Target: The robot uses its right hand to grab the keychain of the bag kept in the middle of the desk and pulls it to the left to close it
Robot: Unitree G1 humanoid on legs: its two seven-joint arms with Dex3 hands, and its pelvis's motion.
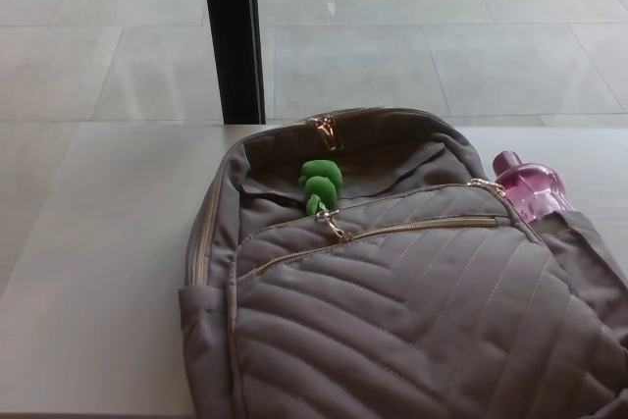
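Observation:
A grey-brown quilted backpack [392, 301] lies on the pale desk [98, 272], filling the lower right of the head view. A green keychain [320, 183] hangs from a gold zip pull [329, 222] at the left part of the front pocket's zip line. That zip runs right to a gold end [483, 184] near the bag's right shoulder. A second gold pull [321, 129] sits at the top of the bag. Neither of my hands shows in the picture.
A pink bottle [528, 184] sticks out of the bag's right side pocket. A black post [234, 34] stands behind the desk's far edge, with a tiled floor [412, 36] beyond. Bare desk surface lies to the left of the bag.

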